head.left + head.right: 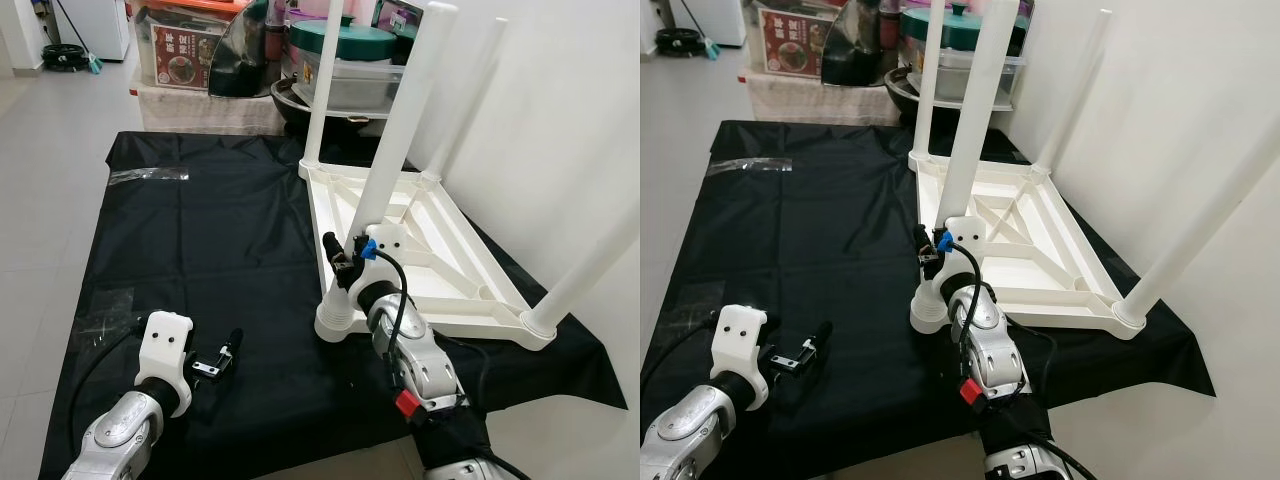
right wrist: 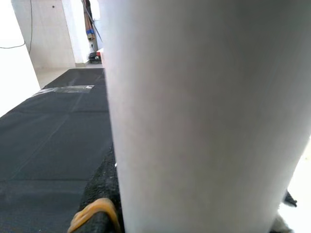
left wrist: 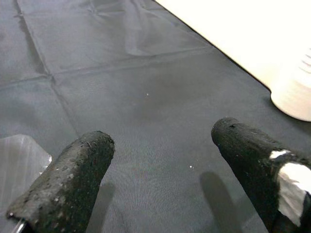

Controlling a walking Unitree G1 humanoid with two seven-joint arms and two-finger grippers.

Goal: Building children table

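The white children's table (image 1: 430, 240) lies upside down on a black cloth (image 1: 200, 260) spread over a work table, its four legs pointing up. The right gripper (image 1: 345, 262) is at the near-left leg (image 1: 385, 170), low down by its socket, fingers apparently clamped on the tube. The left gripper (image 1: 222, 357) hovers over bare cloth, fingers (image 3: 73, 179) apart and empty. The plastic frame looks light and stiff, the round legs smooth and probably slippery, so a low hold near the socket should give the best control when seating a leg. A wall (image 1: 560, 120) runs close along the right, and stacked storage boxes and pots (image 1: 340, 60) crowd the far side, limiting room to turn it over
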